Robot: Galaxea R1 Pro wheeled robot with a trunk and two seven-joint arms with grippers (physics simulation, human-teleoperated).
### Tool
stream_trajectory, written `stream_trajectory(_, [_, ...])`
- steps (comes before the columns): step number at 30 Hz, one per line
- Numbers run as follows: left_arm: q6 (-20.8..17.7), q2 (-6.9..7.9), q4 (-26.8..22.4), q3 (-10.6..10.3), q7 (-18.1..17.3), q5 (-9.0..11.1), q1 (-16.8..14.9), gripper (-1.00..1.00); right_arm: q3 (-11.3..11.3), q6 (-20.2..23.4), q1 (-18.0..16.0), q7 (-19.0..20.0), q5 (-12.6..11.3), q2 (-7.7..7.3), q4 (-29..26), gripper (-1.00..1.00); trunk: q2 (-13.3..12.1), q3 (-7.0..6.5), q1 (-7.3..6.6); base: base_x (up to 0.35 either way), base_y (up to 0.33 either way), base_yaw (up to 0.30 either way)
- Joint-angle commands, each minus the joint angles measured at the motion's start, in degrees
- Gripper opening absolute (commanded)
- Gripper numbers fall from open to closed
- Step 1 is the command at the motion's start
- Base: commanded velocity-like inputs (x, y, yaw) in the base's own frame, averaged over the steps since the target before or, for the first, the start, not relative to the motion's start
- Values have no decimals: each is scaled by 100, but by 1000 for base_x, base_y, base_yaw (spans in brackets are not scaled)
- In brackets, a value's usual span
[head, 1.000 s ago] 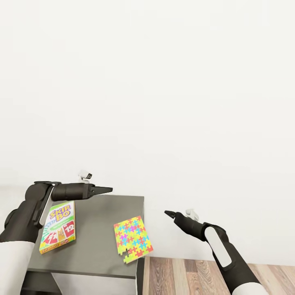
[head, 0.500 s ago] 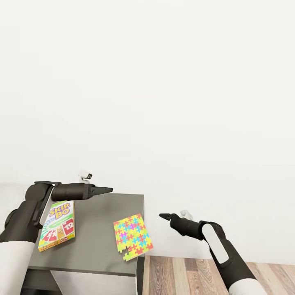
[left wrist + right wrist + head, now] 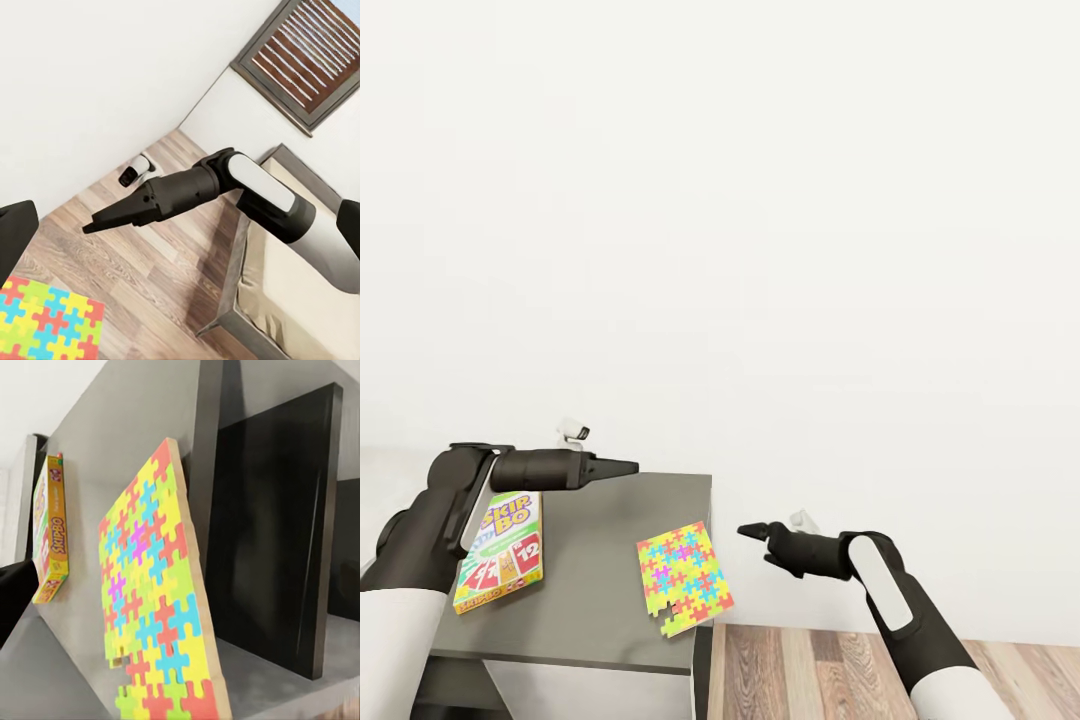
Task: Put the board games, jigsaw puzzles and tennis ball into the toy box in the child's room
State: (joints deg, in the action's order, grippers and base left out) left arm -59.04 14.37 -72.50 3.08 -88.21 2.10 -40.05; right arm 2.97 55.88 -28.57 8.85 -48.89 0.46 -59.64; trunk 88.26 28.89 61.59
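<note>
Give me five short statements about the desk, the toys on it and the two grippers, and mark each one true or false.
1. The jigsaw puzzle overhangs the table edge. True.
2. The Skip-Bo board game lies right of the puzzle. False: it lies left of it.
3. The right gripper grips the puzzle. False: it is off the table's edge, holding nothing.
4. The left gripper hovers above the table. True.
5. The floor is carpeted. False: it is wooden planks.
</note>
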Motion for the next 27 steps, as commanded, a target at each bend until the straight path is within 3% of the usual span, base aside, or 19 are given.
stream_trajectory(1, [-63,3,-1,-3,-21,0,-3,100,-6,26,-5,56,59,3,1,100,3,6,0,0,0,0])
stream_trajectory(27, [-68,13,-1,1,-29,9,-3,100,2,206,-25,46,72,5,14,100,44,24,22,-2,0,0])
